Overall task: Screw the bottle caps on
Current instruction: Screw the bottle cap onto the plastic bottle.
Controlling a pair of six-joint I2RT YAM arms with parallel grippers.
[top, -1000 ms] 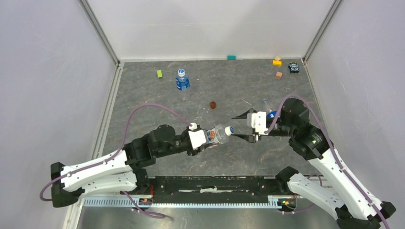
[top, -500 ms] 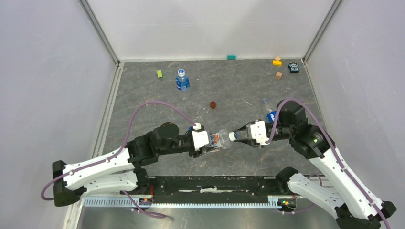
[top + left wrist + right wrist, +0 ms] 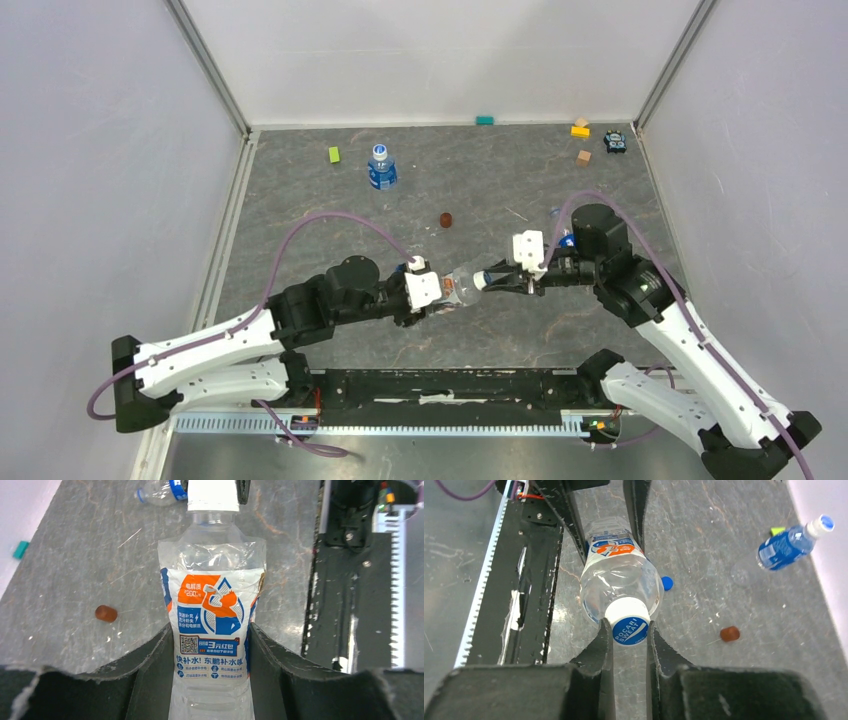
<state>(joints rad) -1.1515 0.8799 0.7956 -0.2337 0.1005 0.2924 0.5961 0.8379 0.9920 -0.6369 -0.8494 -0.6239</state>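
Note:
My left gripper (image 3: 210, 630) is shut on a clear bottle (image 3: 212, 605) with a blue, white and orange label, held lying above the table (image 3: 330, 210), neck toward the right arm. A whitish cap with a blue top (image 3: 629, 625) sits on its neck. My right gripper (image 3: 629, 630) is shut on this cap, one finger on each side. From above, the bottle (image 3: 452, 288) bridges the left gripper (image 3: 432, 292) and right gripper (image 3: 492, 279). A solid blue cap (image 3: 667, 583) lies loose on the table below. A capped second bottle (image 3: 381, 168) stands at the back. A third bottle (image 3: 160, 490) lies beside the right arm.
A dark red-brown disc (image 3: 446, 220) lies mid-table. Toy blocks sit along the back: green (image 3: 334, 154), teal (image 3: 484, 120), yellow (image 3: 580, 130), tan (image 3: 583, 157), plus a dark toy (image 3: 614, 142). White walls enclose three sides; the black base rail (image 3: 450, 385) runs along the near edge.
The right gripper went from wide open to shut on the cap. The left arm and bottle shifted only slightly.

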